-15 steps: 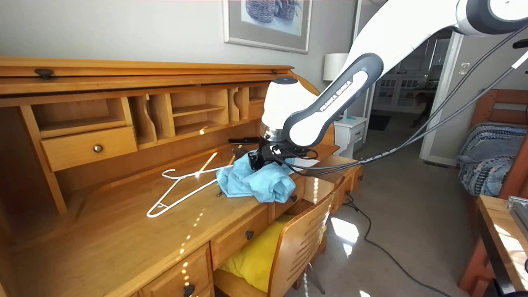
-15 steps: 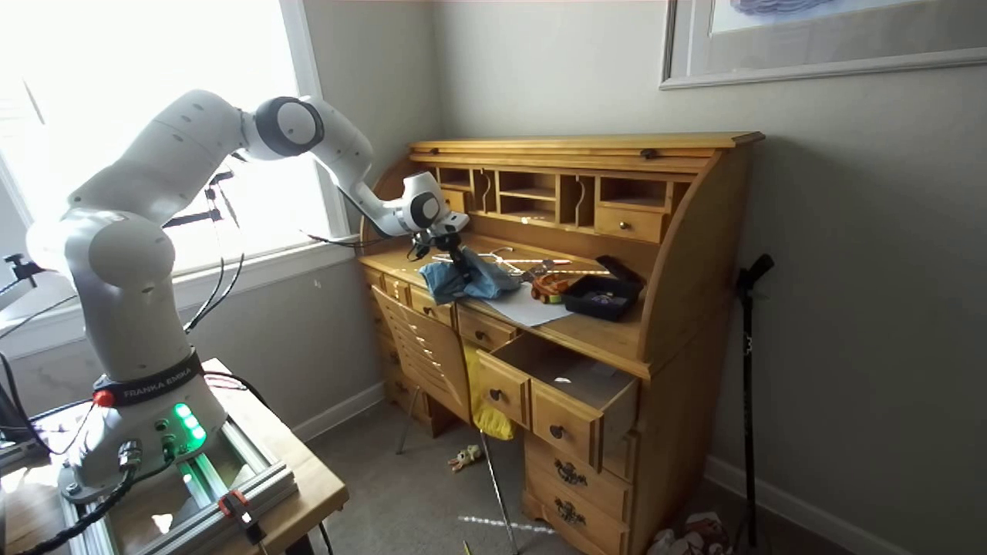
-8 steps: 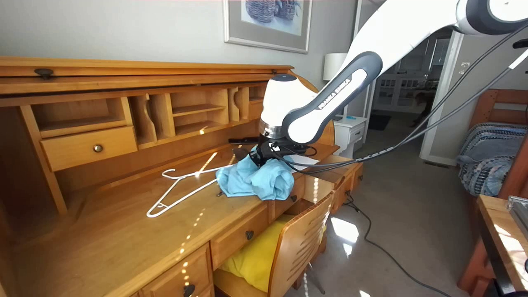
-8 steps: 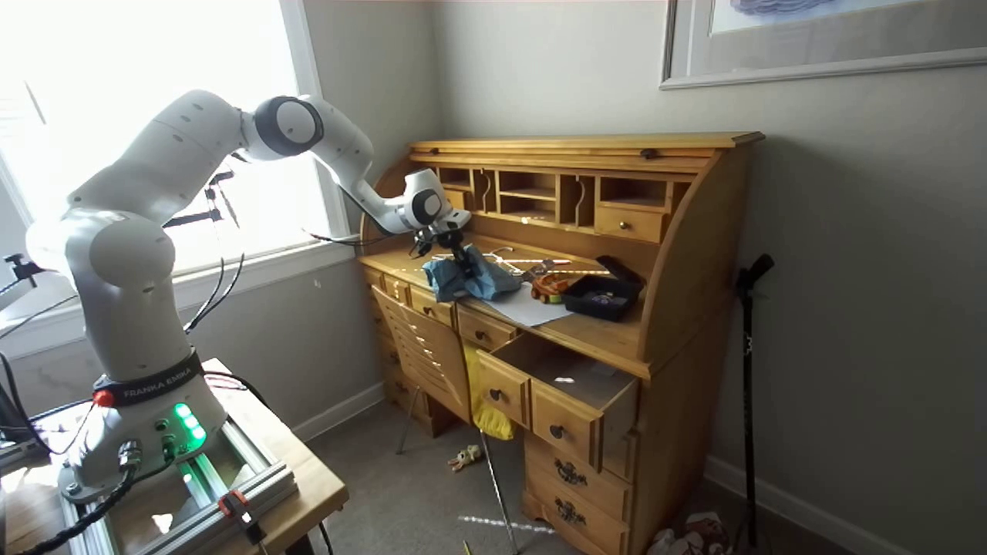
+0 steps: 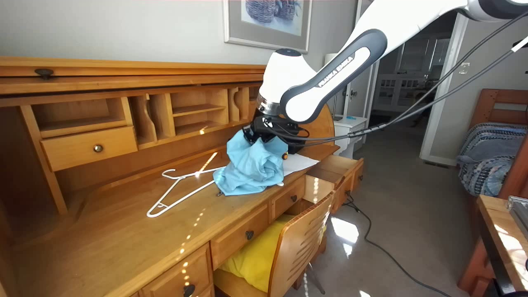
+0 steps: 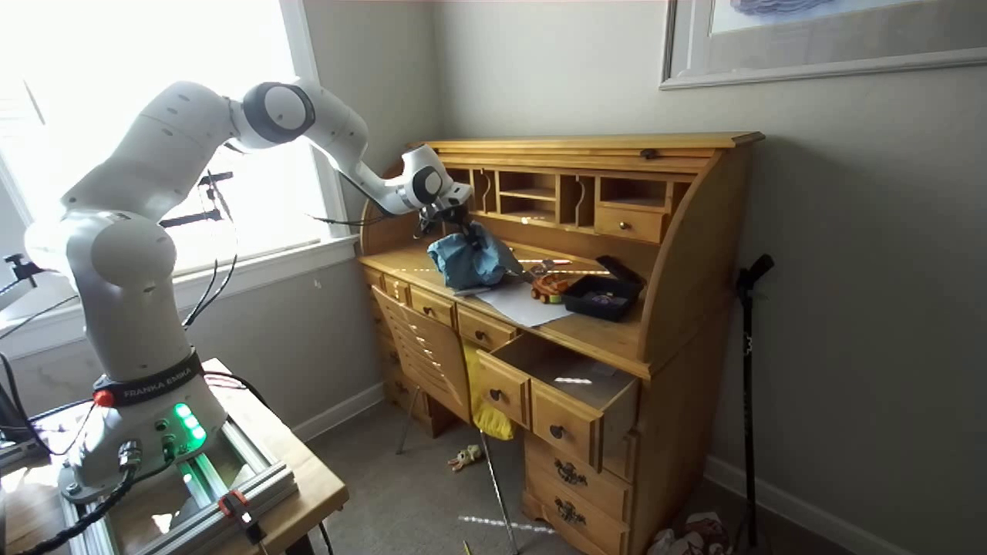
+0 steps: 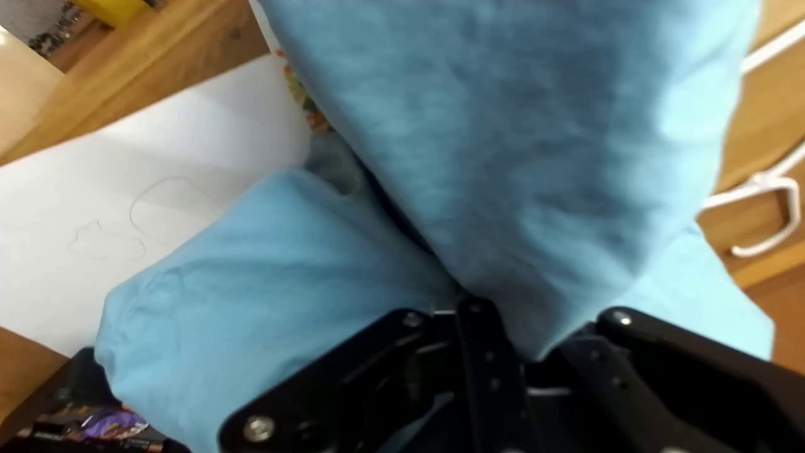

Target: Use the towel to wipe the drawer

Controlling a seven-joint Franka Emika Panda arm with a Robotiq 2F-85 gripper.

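Observation:
My gripper (image 7: 525, 336) is shut on a fold of the light blue towel (image 7: 534, 157), which bulges up on both sides of the fingers in the wrist view. In both exterior views the towel (image 5: 253, 171) hangs bunched from the gripper (image 5: 253, 140) over the wooden desk. Its lower folds appear to rest on the desk top; the exact contact is hard to see. A drawer (image 6: 565, 424) stands pulled out below the desk top, at the end away from the window, with a bright patch of light inside. The towel is apart from this drawer.
A white hanger (image 5: 181, 194) lies partly behind the towel. Paper (image 6: 524, 304), an orange toy (image 6: 549, 287) and an open black box (image 6: 603, 299) sit on the desk. A wooden chair (image 5: 303, 235) with a yellow cushion (image 5: 253, 258) stands against the front.
The jaws have closed on the towel. The arm has since risen, drawing the towel up into a taller bunch and uncovering more of the paper and the desk's front edge.

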